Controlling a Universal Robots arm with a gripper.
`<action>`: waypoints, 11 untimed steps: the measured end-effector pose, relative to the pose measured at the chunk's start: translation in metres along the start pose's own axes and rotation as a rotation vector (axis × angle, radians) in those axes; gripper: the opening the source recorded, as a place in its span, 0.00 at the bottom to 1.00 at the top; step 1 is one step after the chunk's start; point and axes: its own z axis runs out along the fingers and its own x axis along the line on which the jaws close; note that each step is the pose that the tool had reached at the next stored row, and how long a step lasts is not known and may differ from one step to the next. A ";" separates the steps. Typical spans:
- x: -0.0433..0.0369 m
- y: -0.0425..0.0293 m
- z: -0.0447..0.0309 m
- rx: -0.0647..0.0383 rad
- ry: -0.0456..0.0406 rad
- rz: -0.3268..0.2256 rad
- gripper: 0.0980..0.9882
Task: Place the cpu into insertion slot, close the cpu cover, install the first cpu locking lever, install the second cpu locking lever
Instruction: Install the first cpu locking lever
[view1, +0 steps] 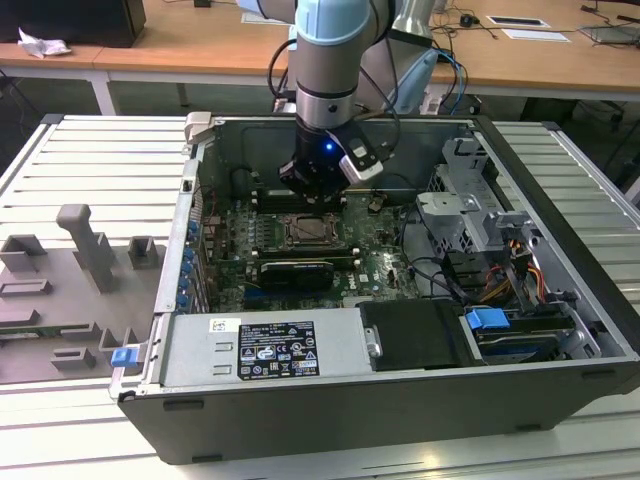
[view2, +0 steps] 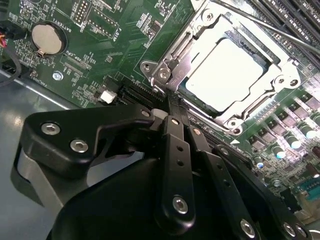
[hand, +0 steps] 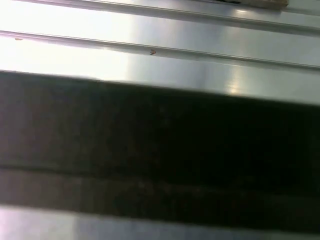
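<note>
We see the cpu (view2: 225, 75) already seated under the closed cpu cover (view2: 272, 82), one thin lever (view2: 270, 27) seemingly unlatched, the gripper (view2: 172, 102) pinched together.

We find "BATTERY" legible on the motherboard; print on the case label (view1: 266, 349) stays unreadable.

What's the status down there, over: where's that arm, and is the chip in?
Tool closed, empty, at socket edge. Cpu seated in socket, cpu cover down around it. Thin lever rod crosses the far side.
</note>
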 end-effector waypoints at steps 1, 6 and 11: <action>0.0000 -0.0001 0.0003 0.001 0.0003 0.000 0.01; -0.0001 0.0000 -0.0003 0.001 0.0000 0.000 0.01; -0.0004 0.0005 -0.0096 0.001 0.0001 0.000 0.01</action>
